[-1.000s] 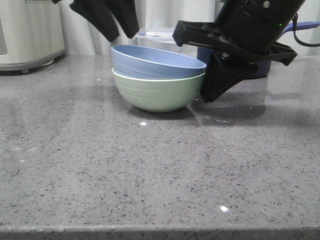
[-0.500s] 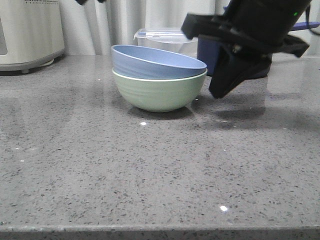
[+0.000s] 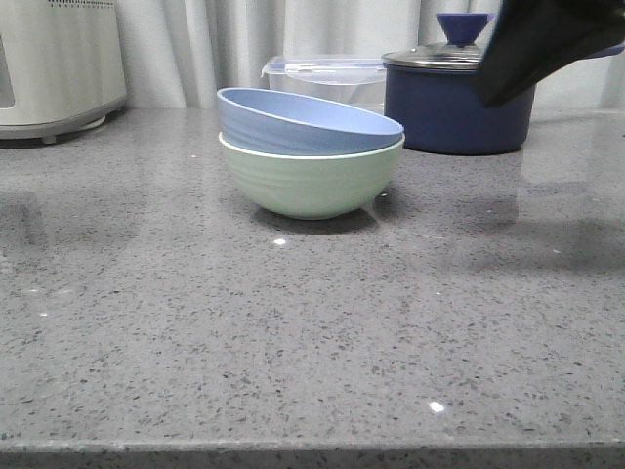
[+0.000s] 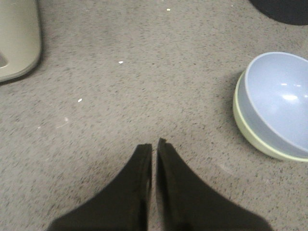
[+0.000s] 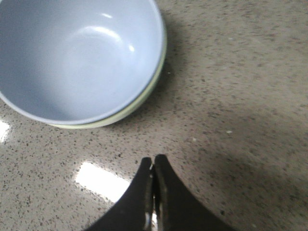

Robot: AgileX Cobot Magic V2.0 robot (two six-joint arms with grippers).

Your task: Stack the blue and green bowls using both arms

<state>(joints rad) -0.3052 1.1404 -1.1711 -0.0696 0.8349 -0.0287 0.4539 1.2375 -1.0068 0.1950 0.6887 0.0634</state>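
The blue bowl (image 3: 305, 121) sits nested, a little tilted, inside the green bowl (image 3: 308, 181) in the middle of the counter. Both also show in the left wrist view, blue bowl (image 4: 281, 101) over the green bowl's rim (image 4: 250, 137), and in the right wrist view, blue bowl (image 5: 77, 53) over the green rim (image 5: 139, 103). My left gripper (image 4: 154, 143) is shut and empty, high above the counter, left of the bowls; it is out of the front view. My right gripper (image 5: 153, 161) is shut and empty, raised to the right of the bowls; it shows at the upper right of the front view (image 3: 488, 93).
A dark navy lidded saucepan (image 3: 457, 98) and a clear lidded container (image 3: 322, 78) stand behind the bowls. A white appliance (image 3: 59, 63) stands at the back left, also in the left wrist view (image 4: 17, 38). Grey speckled counter (image 3: 293, 332) with its front edge near.
Both arms have risen away from the stacked bowls. The left gripper left the front view at the top; the right one moved up and right. The bowls have not moved.
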